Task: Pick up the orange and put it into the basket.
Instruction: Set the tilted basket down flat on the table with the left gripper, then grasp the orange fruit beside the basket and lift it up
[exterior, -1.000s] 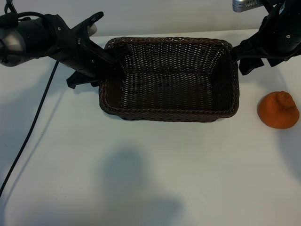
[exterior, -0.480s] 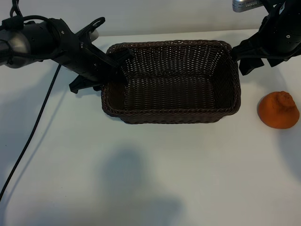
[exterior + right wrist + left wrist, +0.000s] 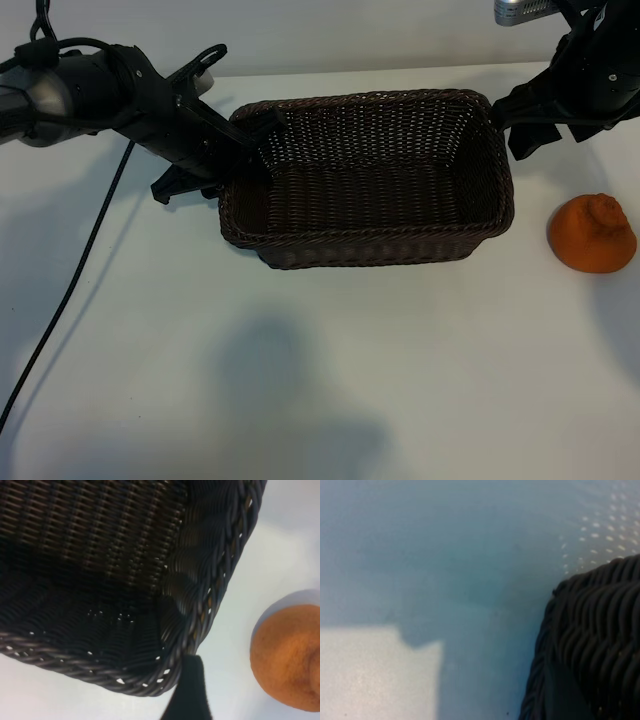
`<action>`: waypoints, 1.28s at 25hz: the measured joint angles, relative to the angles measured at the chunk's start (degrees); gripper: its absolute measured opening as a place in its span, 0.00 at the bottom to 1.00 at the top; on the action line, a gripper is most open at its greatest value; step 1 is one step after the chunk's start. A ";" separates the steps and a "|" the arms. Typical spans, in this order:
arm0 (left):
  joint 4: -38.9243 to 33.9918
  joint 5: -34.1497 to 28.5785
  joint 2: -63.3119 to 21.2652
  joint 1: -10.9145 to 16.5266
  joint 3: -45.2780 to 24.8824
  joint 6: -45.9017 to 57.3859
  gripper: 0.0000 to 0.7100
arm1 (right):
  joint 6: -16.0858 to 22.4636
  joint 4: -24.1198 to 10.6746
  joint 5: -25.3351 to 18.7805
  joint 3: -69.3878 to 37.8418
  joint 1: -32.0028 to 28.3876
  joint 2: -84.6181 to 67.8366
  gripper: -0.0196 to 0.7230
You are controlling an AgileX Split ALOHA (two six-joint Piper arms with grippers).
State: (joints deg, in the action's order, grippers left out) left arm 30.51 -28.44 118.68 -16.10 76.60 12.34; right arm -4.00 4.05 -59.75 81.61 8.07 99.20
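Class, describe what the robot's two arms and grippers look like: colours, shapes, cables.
Both arms are matte black. The left arm has rounded, glossy joint housings and a thin black cable trailing over the white table. The right arm is blocky, with a silvery part above it.

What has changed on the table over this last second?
The left claw, clamped on the rim of the basket, has dragged it a little toward the orange. The orange has not moved, and the right claw stays open near the basket's far corner.
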 joint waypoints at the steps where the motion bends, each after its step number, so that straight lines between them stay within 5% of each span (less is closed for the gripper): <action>1: 0.00 0.00 0.00 0.00 0.00 -0.32 0.45 | 0.00 0.00 0.00 0.00 0.00 0.00 0.83; 11: 0.28 -0.10 0.00 0.00 0.00 -2.25 0.46 | 0.00 0.00 0.00 0.00 0.00 0.00 0.83; 20: -0.54 -2.20 -2.32 0.48 0.71 -3.40 0.90 | 0.06 0.00 -0.07 0.00 0.00 0.00 0.83; 32: -15.67 -11.61 -10.73 1.10 4.69 -1.98 0.89 | 0.00 0.00 -0.09 0.00 0.00 0.00 0.83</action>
State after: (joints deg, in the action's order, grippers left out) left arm 14.84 -40.05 107.94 -15.01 81.29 10.37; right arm -4.00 4.05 -59.84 81.61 8.07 99.20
